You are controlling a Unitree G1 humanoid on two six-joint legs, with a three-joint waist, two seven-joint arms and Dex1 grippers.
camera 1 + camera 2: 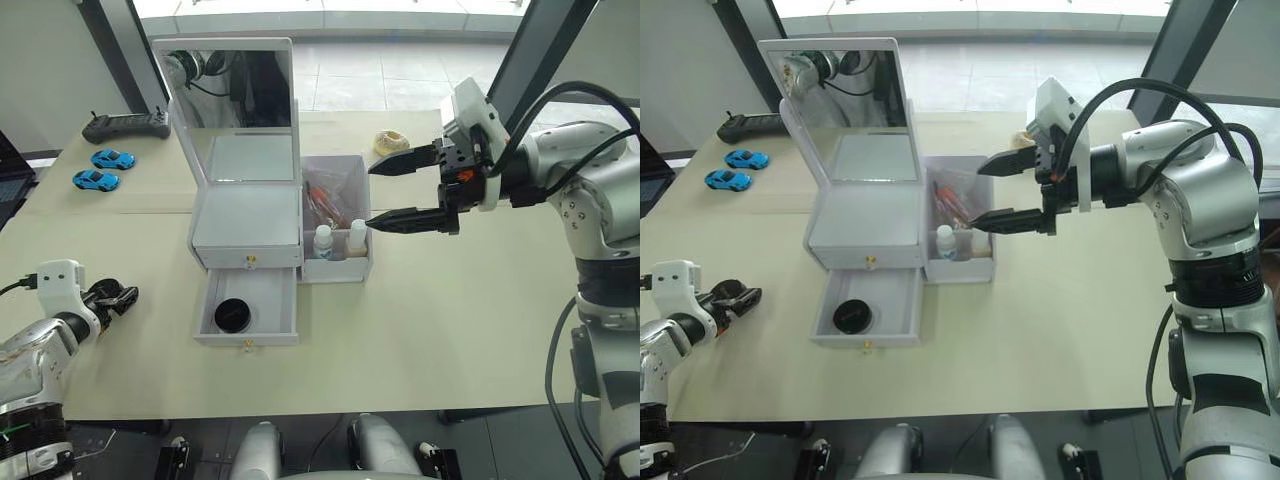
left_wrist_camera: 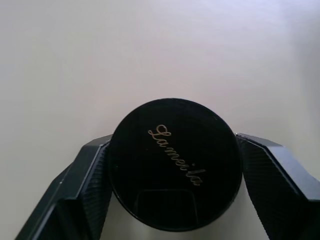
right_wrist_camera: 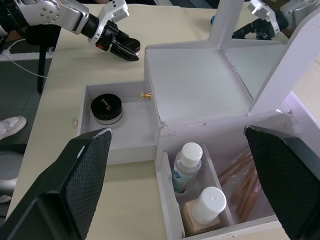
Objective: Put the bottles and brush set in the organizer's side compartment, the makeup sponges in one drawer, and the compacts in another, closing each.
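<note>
The white organizer [image 1: 246,222] stands mid-table with its mirror [image 1: 231,100] up. Its upper drawer is closed. The lower drawer [image 1: 270,312] is pulled out and holds one black-topped compact [image 1: 233,315]. The side compartment [image 1: 340,268] holds two white-capped bottles, one slim and clear [image 3: 186,161] and one peach [image 3: 207,209], with the brush set [image 1: 325,203] behind them. My right gripper [image 1: 371,195] hovers open just right of that bin. My left gripper [image 1: 118,297], low at the table's left edge, is closing on the second compact [image 2: 175,155]. The makeup sponges are out of view.
Two blue toy cars [image 1: 112,158] [image 1: 95,179] and a black controller [image 1: 125,125] lie at the far left of the table. A pale ring-shaped object [image 1: 392,141] sits behind the right gripper. Bare tabletop [image 1: 450,320] spreads in front of and right of the organizer.
</note>
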